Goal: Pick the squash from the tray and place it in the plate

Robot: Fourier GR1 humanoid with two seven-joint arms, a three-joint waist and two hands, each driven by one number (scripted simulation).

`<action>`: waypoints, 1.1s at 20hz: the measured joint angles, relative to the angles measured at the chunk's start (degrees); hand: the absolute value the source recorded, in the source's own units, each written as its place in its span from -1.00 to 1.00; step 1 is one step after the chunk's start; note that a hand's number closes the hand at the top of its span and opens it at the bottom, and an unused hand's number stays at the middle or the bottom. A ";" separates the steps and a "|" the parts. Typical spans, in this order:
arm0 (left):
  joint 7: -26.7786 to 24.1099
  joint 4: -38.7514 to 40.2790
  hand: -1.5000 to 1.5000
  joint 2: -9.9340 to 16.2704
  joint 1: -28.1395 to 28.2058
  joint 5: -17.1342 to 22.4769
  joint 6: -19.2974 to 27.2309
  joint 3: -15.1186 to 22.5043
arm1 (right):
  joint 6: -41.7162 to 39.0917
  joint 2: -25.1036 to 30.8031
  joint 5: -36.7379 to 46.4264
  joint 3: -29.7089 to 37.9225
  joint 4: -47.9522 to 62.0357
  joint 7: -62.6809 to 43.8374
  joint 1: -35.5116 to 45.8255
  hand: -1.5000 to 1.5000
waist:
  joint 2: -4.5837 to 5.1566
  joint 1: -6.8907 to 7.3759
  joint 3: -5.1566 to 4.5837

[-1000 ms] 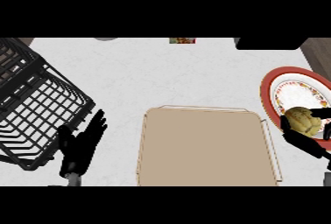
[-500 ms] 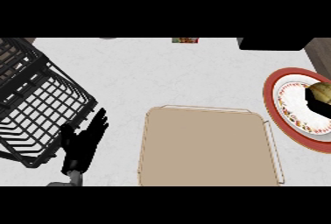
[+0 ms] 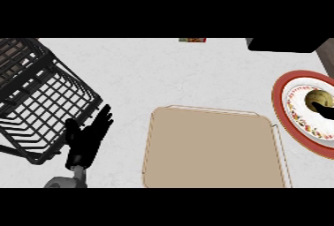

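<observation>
Landmark: the tan tray (image 3: pixel 212 150), which sits low and centre on the white counter (image 3: pixel 169 75).

Far to the tray's upper left, a black wire basket (image 3: pixel 39 97) stands tilted on the counter, its lower corner reaching down toward the left hand.

Left hand (image 3: pixel 88 139): just left of the tray, apart from it, between the tray and the basket. Fingers straight and released, pointing up and slightly right, holding nothing. Its thumb lies close to the basket's rim; contact cannot be told. The grey forearm shows below it at the lower edge.

Tray: flat, raised rim; bare tan surface is all that shows.

Above the tray, at the counter's far edge, 1 small red-and-green item (image 3: pixel 192 40), too small to identify. Up and right of the tray, a dark block (image 3: pixel 284 44) at the top edge.

Right of the tray, just beside its right rim, a plate (image 3: pixel 294 114) with a red outer band and a patterned white inner ring, cut off by the right edge.

Squash (image 3: pixel 317 95): yellowish, lying in the plate's white centre.

Right hand (image 3: pixel 324 109): only dark finger shapes show over the plate, beside and partly over the squash. Whether they are curled or straight cannot be told.
</observation>
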State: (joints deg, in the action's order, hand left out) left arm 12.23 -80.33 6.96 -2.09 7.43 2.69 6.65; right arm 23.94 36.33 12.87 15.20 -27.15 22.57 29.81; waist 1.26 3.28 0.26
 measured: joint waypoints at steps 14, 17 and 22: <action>-0.29 -0.22 0.00 -0.88 0.58 -0.34 0.70 -0.13 | -14.36 0.93 -9.82 10.57 11.71 16.88 5.84 -1.00 | 0.03 -0.46 0.19; -0.44 -0.87 0.00 -0.93 1.42 -0.77 0.71 0.33 | -18.22 3.28 -12.19 13.23 13.82 17.92 5.62 -1.00 | -0.06 -0.59 0.17; -0.18 -0.21 0.00 -0.94 0.87 -0.73 0.99 -0.40 | -29.95 7.20 -14.49 15.25 16.27 19.53 2.64 -1.00 | -0.31 -1.44 0.10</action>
State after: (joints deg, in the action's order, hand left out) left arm 12.05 -80.54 6.03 -1.23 6.70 3.69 6.25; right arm -6.01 43.53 -1.62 30.45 -10.87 42.10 32.45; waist 0.95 1.84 0.36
